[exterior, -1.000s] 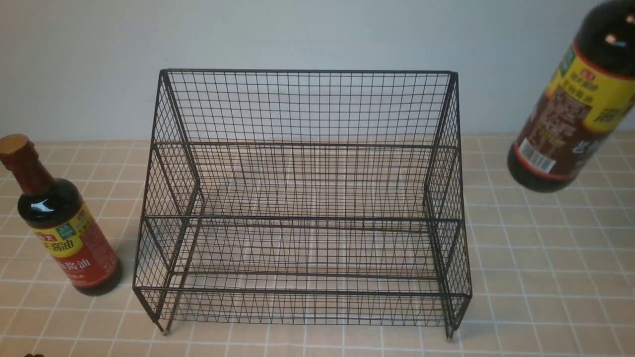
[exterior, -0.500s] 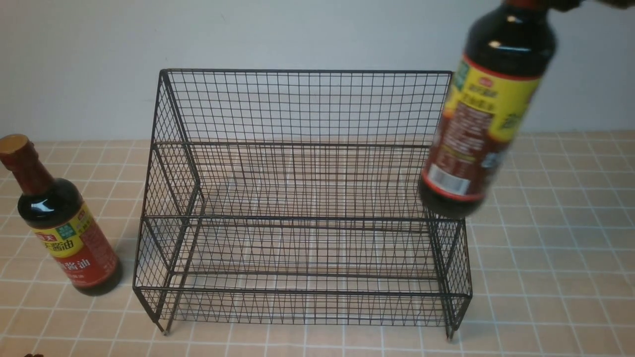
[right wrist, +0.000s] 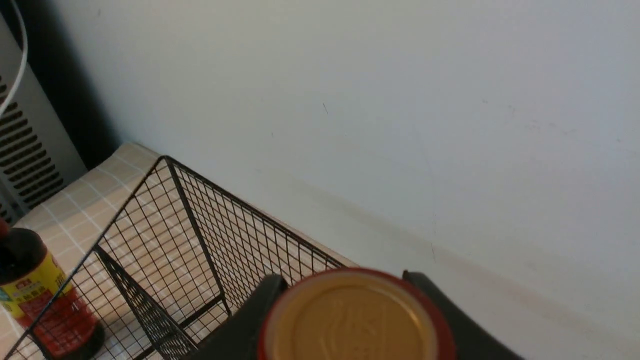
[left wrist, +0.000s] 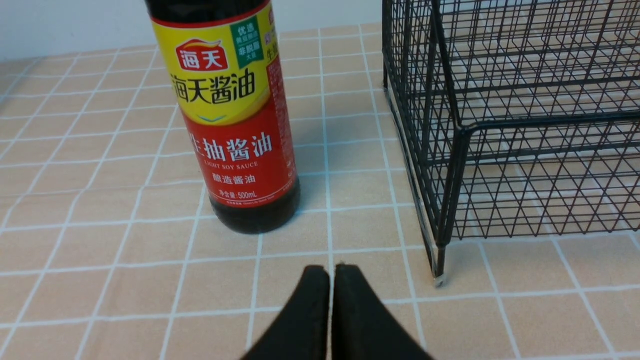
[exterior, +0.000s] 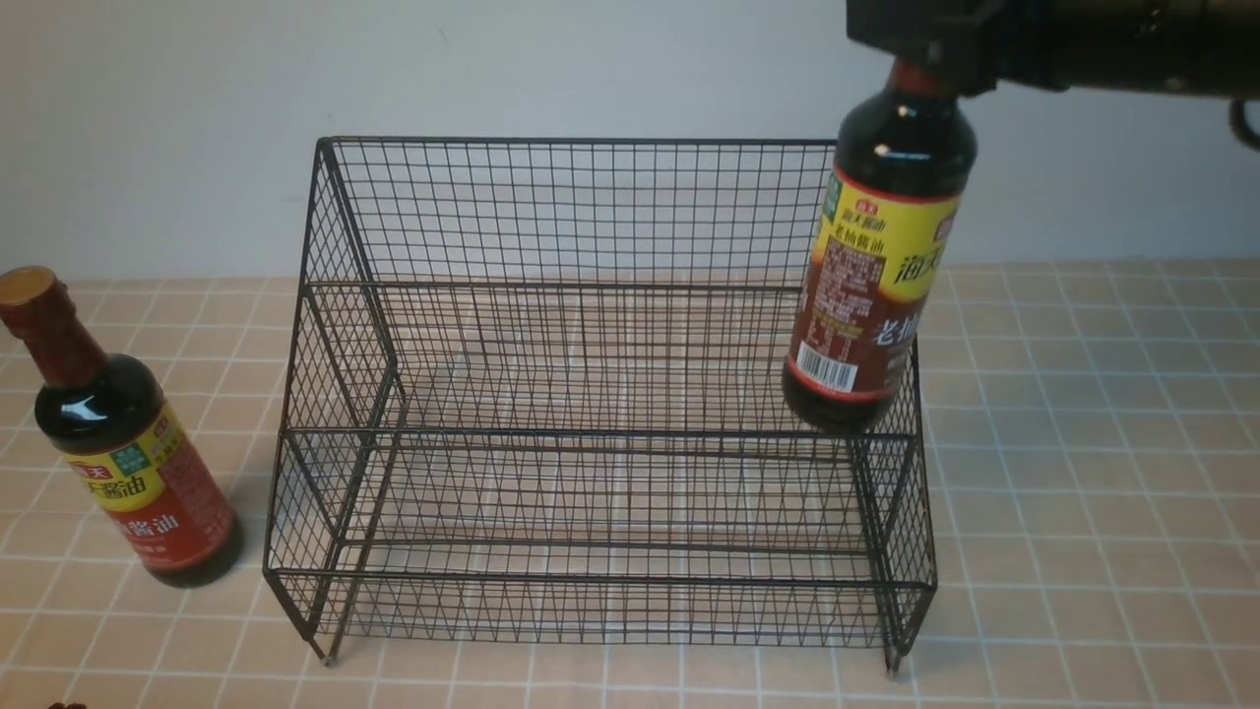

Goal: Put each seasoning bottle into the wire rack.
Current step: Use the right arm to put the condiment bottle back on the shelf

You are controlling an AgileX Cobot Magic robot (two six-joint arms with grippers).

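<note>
While the right gripper [exterior: 920, 61] is clamping the reddish neck of the brown-label soy sauce bottle [exterior: 876, 286], with its jaws partly apart on either side of the tan cap [right wrist: 350, 320], the bottle is hanging below the tool with its long axis near vertical. The base is leaning slightly toward the robot's left. In the front view the base is sitting over the right end of the upper tier [exterior: 610, 364] of the black wire rack [exterior: 591, 217], close against the rack's right side. Whether the base is touching the mesh cannot be told. As a judgement, the coming move is calling for a straight descent, with the base staying inside the right side mesh.

The red-label soy sauce bottle [exterior: 128, 463] is standing upright on the tiled tabletop [exterior: 1083, 492], outside the rack and just beside its left end. The left gripper [left wrist: 332, 300] is the nearer tool. Its jaws are pressing together on nothing, and the bottle is standing ahead of its tips.

Legible writing:
- **Red label:** "海天", "海天酱油", "生抽酱油", "LIGHT SOY SAUCE", "酿造酱油" and "500mL".
- **Brown label:** a yellow band with the "海天" mark partly turned away, "老抽" and a barcode. The finer print is too small to read.
</note>
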